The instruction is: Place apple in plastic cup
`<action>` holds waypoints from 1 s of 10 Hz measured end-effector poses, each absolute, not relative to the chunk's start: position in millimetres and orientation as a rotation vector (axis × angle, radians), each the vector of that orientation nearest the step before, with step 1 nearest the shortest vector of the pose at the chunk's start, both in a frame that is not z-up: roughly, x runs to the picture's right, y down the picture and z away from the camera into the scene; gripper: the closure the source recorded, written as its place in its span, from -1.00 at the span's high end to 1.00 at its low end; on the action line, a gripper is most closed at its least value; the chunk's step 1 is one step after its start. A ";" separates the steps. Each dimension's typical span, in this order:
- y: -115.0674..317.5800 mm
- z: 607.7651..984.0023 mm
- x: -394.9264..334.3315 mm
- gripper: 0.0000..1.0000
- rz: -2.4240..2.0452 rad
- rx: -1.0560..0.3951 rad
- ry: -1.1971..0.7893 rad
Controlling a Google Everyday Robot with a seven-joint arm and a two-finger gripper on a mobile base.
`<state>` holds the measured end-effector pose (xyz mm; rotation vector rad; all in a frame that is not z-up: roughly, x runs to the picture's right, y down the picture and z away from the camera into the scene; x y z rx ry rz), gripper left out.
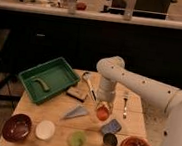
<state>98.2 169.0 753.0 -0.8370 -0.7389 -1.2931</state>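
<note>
Meanwhile one claw (103, 109) pinches one apple (102, 113) behind and to the right of one plastic cup (78, 139).

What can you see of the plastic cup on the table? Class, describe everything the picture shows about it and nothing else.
The plastic cup is small, round-rimmed and translucent light green, and looks like thin plastic. It stands upright near the front edge of the wooden table, between the white bowl and the metal cup, touching neither. It looks empty. The end effector, with the apple at its tip, hangs behind and right of it, clear of the rim.
</note>
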 end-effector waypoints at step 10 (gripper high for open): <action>206.2 722.0 16.7 -1.00 -1.415 -0.900 -0.808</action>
